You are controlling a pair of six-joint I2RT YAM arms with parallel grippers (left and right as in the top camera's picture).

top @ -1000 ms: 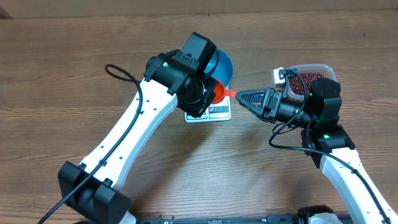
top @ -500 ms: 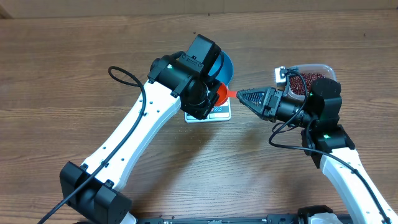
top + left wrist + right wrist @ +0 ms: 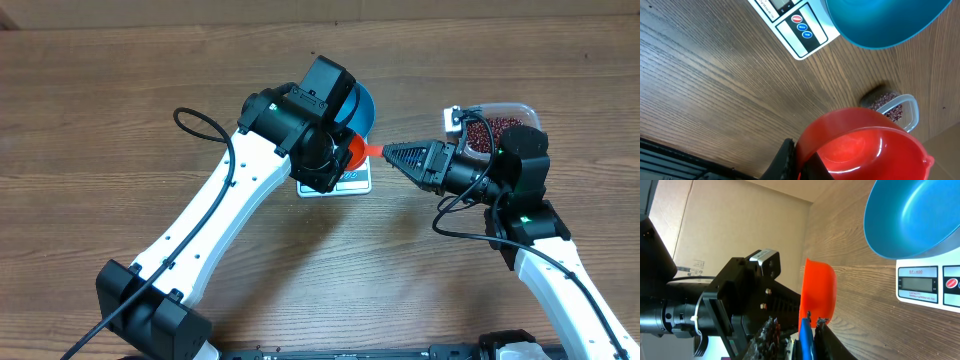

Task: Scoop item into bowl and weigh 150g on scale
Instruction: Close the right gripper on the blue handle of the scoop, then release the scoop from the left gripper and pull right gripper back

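Likely light and stiff, the measuring scoop (image 3: 817,292) hangs beside the scale (image 3: 350,182). The left gripper (image 3: 797,162) clamps it, but whether the right gripper (image 3: 395,155) has hold of the handle (image 3: 805,342) is unclear.

My left arm (image 3: 215,205) and right arm (image 3: 560,285) are smooth white shells joined by chunky black motor housings (image 3: 300,125), each with a small green light (image 3: 521,218), loose black cables (image 3: 190,118) looping alongside, and my right pincer (image 3: 386,153) has black, ridged, tapering fingers (image 3: 412,158).
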